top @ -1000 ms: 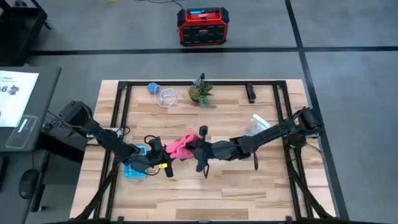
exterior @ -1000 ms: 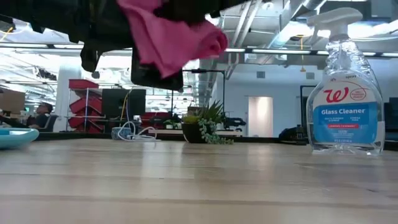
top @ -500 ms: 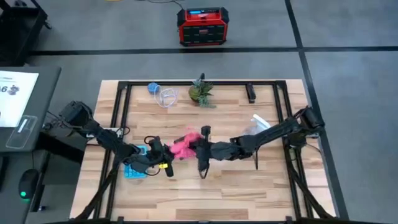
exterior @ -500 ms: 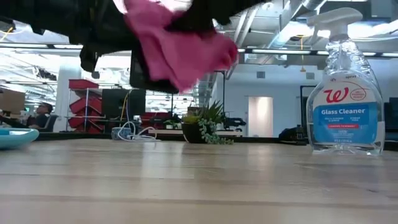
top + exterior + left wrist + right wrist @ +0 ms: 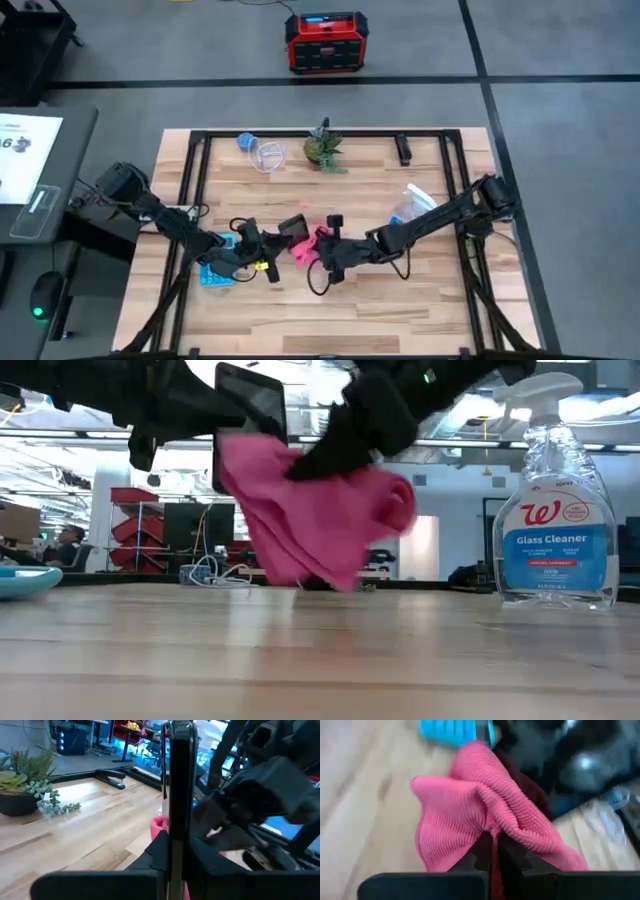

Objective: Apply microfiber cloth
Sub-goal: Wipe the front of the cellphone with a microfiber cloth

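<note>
The right claw, clamped on the microfiber cloth, has dropped beside the phone gripped upright in the left claw (wiping looks imminent).

Even, bright overhead lighting; shadows on the wooden table are faint. In the low view, ceiling lights glare behind the glass cleaner bottle, leaving the arms silhouetted. The microfiber cloth is sharp in the right wrist view; its background is blurred.
</note>
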